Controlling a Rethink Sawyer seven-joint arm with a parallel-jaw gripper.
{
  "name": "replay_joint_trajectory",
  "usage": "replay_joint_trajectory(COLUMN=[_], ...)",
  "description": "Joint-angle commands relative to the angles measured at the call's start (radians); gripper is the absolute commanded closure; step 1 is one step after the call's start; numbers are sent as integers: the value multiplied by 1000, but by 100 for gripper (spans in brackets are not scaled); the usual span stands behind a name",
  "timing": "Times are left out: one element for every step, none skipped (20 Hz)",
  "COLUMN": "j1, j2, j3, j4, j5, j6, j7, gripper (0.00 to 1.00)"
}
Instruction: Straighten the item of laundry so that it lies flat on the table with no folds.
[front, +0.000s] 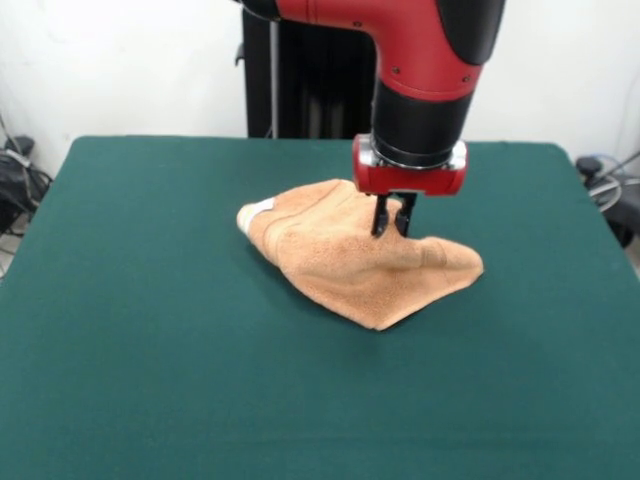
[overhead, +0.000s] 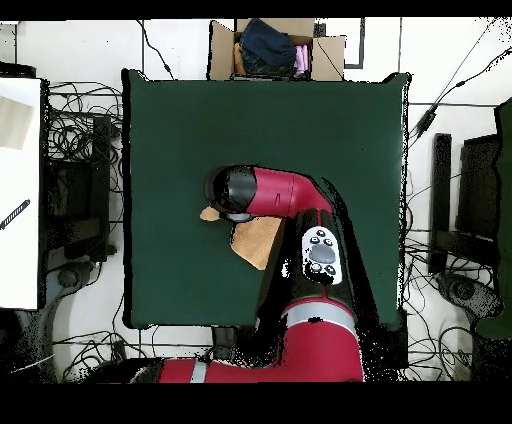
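The peach-orange towel (front: 355, 265) lies crumpled and folded over itself near the middle of the dark green table (front: 150, 330). Its white label (front: 258, 210) shows at the left corner. My gripper (front: 393, 228) comes straight down onto the towel's upper right part. Its fingers are close together, pinching a raised ridge of cloth. In the overhead view the arm hides the gripper and much of the towel (overhead: 258, 242). Only a lower part and a small tip at the left show on the table (overhead: 180, 120).
The robot's black pedestal (front: 310, 80) stands at the table's far edge. In the overhead view a cardboard box (overhead: 272, 50) with clothes sits beyond the table's top edge. Cables (overhead: 75, 130) and a white surface (overhead: 20, 190) lie at the left.
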Motion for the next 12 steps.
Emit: replay_joint_trajectory(j1=[-15, -15, -14, -14, -13, -13, -12, -11, -10, -9, -5, -2], j2=[18, 20, 19, 18, 16, 14, 10, 6, 0, -9, -25, -40], j3=[33, 32, 31, 31, 30, 31, 29, 30, 29, 29, 26, 23], j4=[25, 19, 18, 20, 19, 20, 20, 24, 25, 30, 32, 35], j5=[3, 4, 4, 4, 3, 4, 3, 2, 2, 3, 2, 2], j6=[20, 24, 26, 24, 27, 28, 31, 32, 36, 43, 56, 68], j7=[129, 129, 130, 130, 131, 129, 130, 128, 127, 125, 123, 122], gripper=[100, 100, 100, 100, 100, 100, 100, 100, 100, 100, 100, 100])
